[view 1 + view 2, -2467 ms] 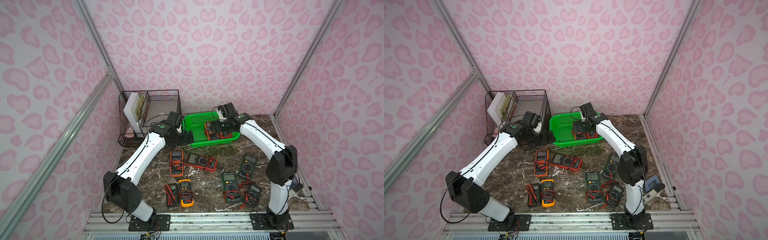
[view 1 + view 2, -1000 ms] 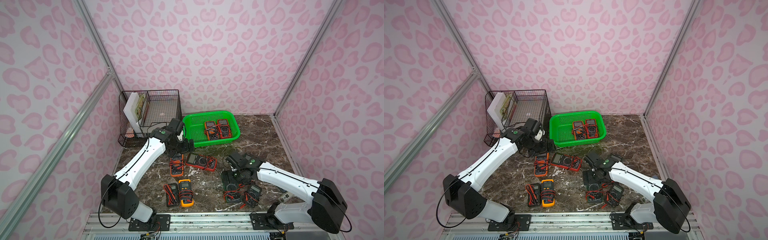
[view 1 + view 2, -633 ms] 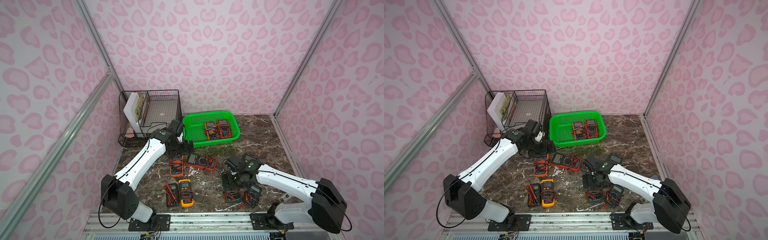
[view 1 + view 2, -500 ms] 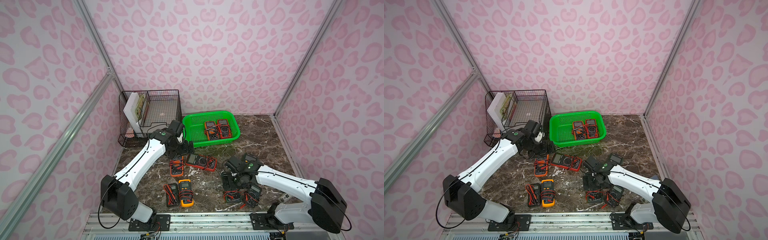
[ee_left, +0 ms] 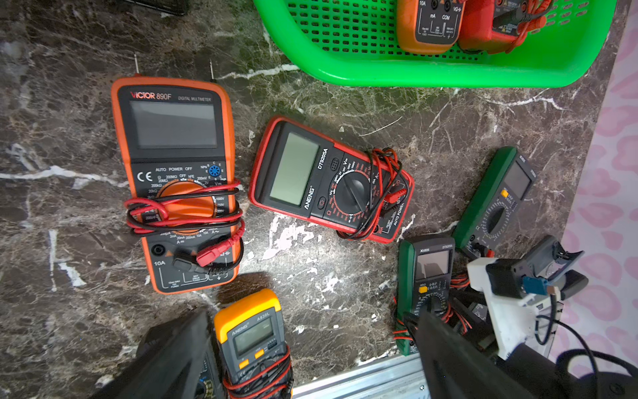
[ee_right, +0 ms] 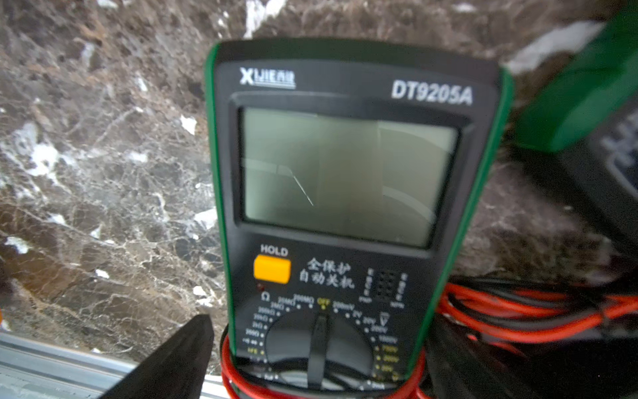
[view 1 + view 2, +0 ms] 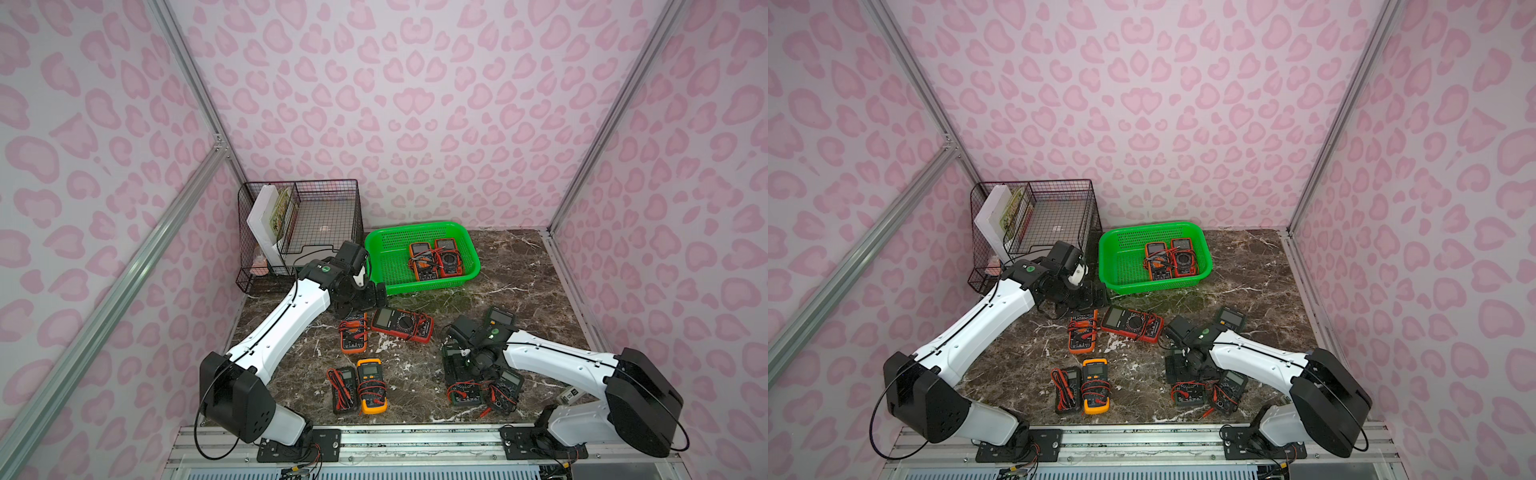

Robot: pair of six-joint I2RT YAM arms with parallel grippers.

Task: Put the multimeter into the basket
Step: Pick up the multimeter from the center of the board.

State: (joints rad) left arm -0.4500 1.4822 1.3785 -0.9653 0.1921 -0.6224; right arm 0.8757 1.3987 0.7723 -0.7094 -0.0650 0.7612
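Right gripper (image 6: pixel 321 328): spread wide astride green meter (image 6: pixel 345 172) at dial end; contact unclear — one finger (image 6: pixel 172 359) plain, other lost in blur.
Green meter: flat on table (image 7: pixel 519 291), lower right in both top views, mostly hidden under gripper.
Left gripper (image 5: pixel 314 316): spread wide, empty.
Basket (image 7: pixel 424 286): upper centre — cut off in left wrist view.

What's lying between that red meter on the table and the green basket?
Nothing: bare marble tabletop separates the red meter from the green basket, shown in the left wrist view and both top views.
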